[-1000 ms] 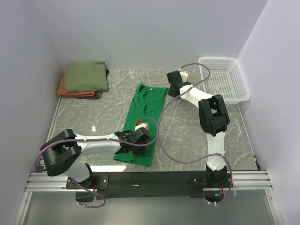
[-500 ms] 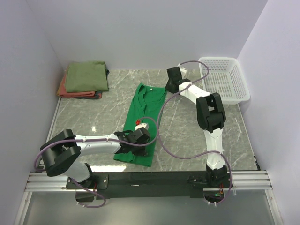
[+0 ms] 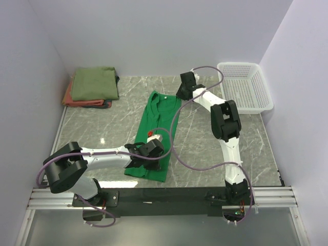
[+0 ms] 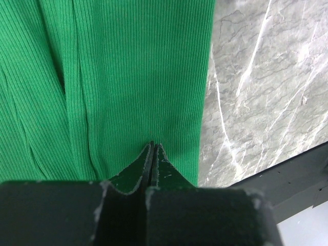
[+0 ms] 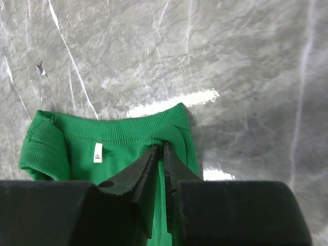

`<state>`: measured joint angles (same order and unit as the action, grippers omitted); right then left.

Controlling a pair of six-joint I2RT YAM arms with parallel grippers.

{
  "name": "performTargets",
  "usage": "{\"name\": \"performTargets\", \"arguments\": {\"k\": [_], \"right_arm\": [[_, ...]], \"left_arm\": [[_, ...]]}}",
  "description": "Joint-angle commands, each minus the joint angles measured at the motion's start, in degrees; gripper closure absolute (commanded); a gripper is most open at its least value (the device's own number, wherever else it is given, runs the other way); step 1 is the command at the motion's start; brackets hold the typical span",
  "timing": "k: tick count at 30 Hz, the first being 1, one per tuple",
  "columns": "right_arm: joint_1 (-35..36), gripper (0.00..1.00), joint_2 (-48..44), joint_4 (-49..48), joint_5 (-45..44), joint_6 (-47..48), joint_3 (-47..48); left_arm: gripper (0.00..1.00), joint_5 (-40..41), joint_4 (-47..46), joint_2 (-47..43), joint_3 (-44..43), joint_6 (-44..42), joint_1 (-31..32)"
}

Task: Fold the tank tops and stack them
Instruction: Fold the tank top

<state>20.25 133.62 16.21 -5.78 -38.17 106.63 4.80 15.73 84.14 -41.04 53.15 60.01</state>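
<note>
The bright green tank top (image 3: 156, 120) lies lengthwise on the marble table, narrow as if folded along its length. My left gripper (image 3: 154, 156) is shut on its lower part near the hem, with the jaws pressed together on the ribbed green cloth (image 4: 128, 77) in the left wrist view (image 4: 152, 145). My right gripper (image 3: 180, 95) is shut on the top's far right shoulder edge (image 5: 177, 134), with cloth between the jaws in the right wrist view (image 5: 161, 146). The olive green tank top (image 3: 94, 83) lies folded on the rust-red one (image 3: 77, 102) at the far left.
A white mesh basket (image 3: 246, 87) stands at the far right corner. Purple cables loop from both arms over the table. The black front rail (image 4: 287, 174) lies close to the green top's hem. Walls close in the left, back and right sides.
My right gripper has moved a little left and farther back at the green top's shoulder end. The left gripper and the folded stack have not moved.
</note>
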Motion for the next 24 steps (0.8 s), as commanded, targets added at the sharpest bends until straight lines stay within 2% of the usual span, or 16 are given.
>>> {"name": "performTargets", "arguments": {"k": [1,5,13,18,24], "right_arm": [[0.0,0.84,2.4,0.3,1.4,-1.5,4.0],[-0.1,0.87,3.8,2.5,1.7,-1.6,6.3],[-0.7,0.87,9.9,15.2,3.1,-0.1,16.3],[-1.8,0.86,11.0,17.4,5.6,0.6,17.0],[-2.9,0.8,14.8,21.6,8.2,2.4,25.3]], "left_arm": [[0.99,-0.1,-0.1,-1.3,0.2,-1.2,-0.3],[0.99,-0.3,-0.2,-1.3,0.3,-1.3,-0.4],[0.99,-1.9,0.4,-2.5,-1.5,-1.6,-1.1],[0.99,-3.1,1.5,-3.1,-5.8,-2.3,-2.4],[0.96,-4.4,2.3,-1.2,-12.6,-4.5,-5.2]]}}
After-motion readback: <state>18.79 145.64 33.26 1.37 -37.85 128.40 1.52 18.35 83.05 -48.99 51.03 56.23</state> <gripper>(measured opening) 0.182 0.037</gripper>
